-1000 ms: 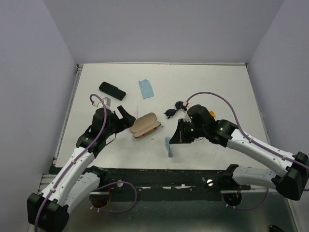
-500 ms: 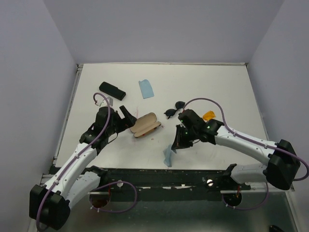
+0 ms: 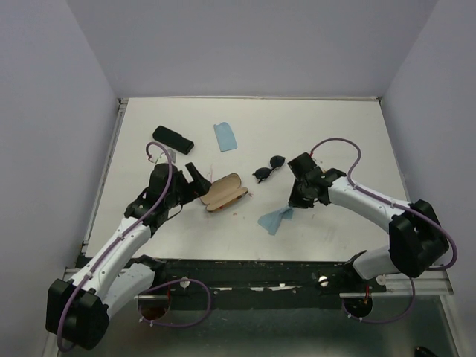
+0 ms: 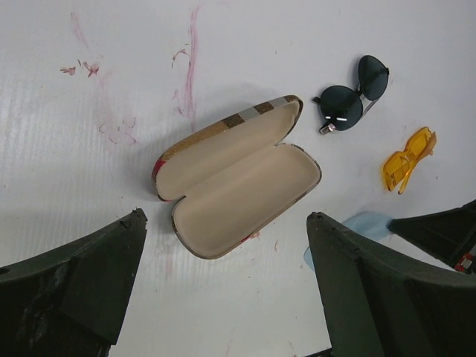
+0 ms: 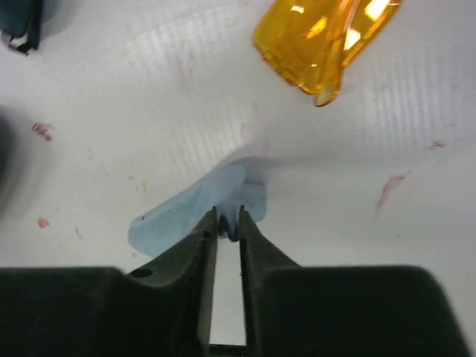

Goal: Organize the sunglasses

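White worktop (image 3: 335,134): carries everything; faint red smudges mark it.
Left gripper (image 3: 197,181): jaws spread wide, poised well above the worktop.
Right gripper (image 5: 227,216): jaws a thin slit apart, tips at the edge of a crumpled blue cloth (image 3: 275,219); I cannot tell whether they pinch it.
Plaid case (image 4: 238,186): lying open, cream lining up, just ahead of the left gripper.
Black case (image 3: 172,138): shut, far left.
Flat blue cloth (image 3: 224,136): far side, right of the black case.
Black sunglasses (image 4: 351,97): on the worktop, just right of the plaid case.
Orange sunglasses (image 4: 407,160): on the worktop near the black pair, close to the right gripper.
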Controlling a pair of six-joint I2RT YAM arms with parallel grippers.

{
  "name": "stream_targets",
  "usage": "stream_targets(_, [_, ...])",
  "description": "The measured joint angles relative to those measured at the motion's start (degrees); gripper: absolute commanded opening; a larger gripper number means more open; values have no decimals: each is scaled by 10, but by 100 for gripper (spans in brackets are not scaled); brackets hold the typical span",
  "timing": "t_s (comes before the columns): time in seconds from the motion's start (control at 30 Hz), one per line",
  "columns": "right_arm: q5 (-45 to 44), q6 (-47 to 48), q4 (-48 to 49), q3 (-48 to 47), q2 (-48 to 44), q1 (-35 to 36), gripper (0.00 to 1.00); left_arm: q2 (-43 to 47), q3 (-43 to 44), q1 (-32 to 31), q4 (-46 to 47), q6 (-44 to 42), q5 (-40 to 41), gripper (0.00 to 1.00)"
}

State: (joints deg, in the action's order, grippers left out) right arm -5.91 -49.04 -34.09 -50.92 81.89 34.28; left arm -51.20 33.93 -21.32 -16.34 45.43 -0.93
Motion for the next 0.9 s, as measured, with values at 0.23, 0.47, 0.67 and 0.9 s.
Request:
stream_targets(0.23, [-111,-7,-37,7,-9,-7,59,-13,0,0,0,-1,-7,99])
stream_targets(0.47, [-70,57,9,48,-105,-7,62,-12,0,-27,0,1,-12,99])
stream_targets(0.67, [76,101,105,86,-126,-8,62,-5,0,-68,-1,3,-6,99])
stream_targets(0.9, [88,105,121,87,-72,10,61,11,0,-96,-19,12,17,99])
